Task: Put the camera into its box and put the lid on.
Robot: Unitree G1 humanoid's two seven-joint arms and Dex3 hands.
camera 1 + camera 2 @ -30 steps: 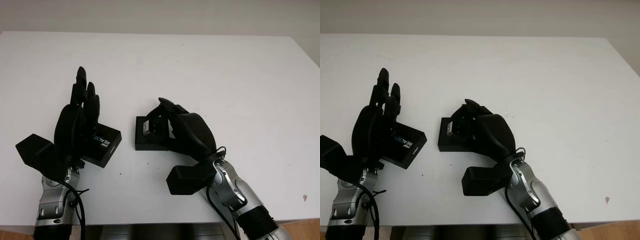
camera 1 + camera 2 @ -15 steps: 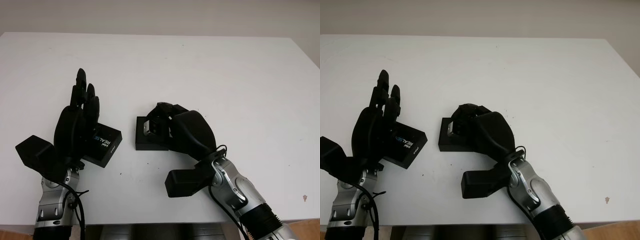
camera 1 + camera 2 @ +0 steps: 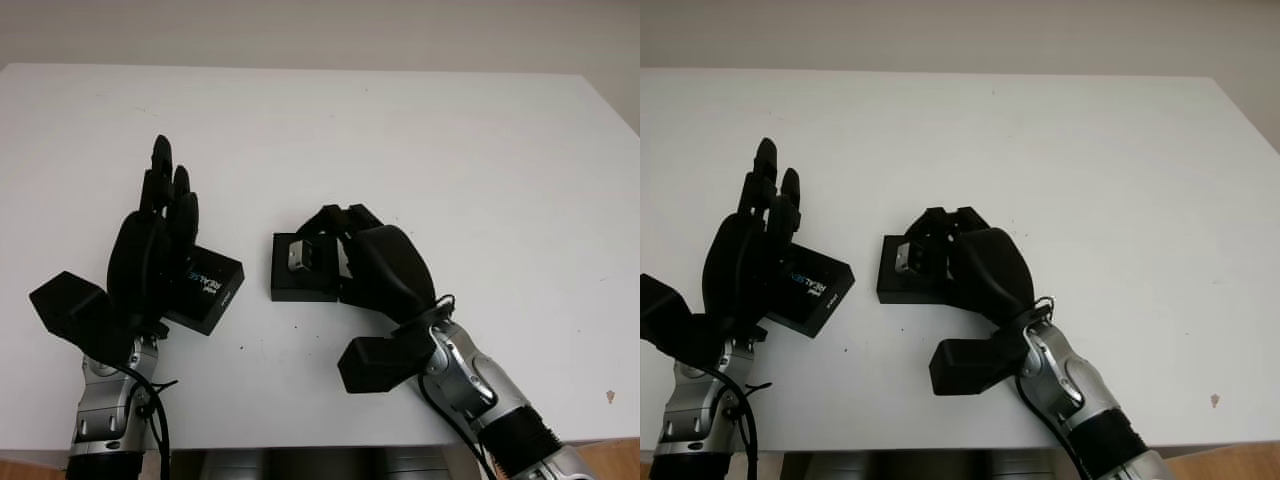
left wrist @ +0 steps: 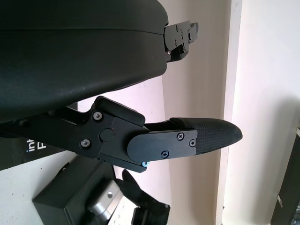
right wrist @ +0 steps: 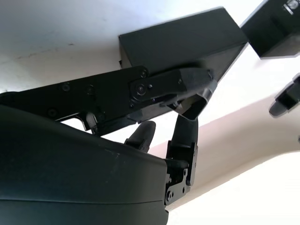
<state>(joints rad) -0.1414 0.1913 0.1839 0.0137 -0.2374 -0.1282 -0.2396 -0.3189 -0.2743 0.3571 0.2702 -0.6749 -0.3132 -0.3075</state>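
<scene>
Camera seated in the box; can't tell if the right hand has let go.
The small silver camera (image 3: pixel 302 256) lies in the open black box (image 3: pixel 303 281); the right robot hand (image 3: pixel 345 228) curls its fingers over the box's edge, and the left robot hand (image 3: pixel 165 215), still open, must take the black printed lid (image 3: pixel 208 292).

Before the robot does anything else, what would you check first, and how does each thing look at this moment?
1. Camera sits in the open box: ok.
2. Right robot hand has let go of the camera: cannot tell; its fingers curl over the box's edge.
3. Lid within reach: ok, on the table beside the box, under the left robot hand.
4. Left robot hand grips the lid: not ok, it is open above it.
5. Lid is on the box: not ok.
</scene>
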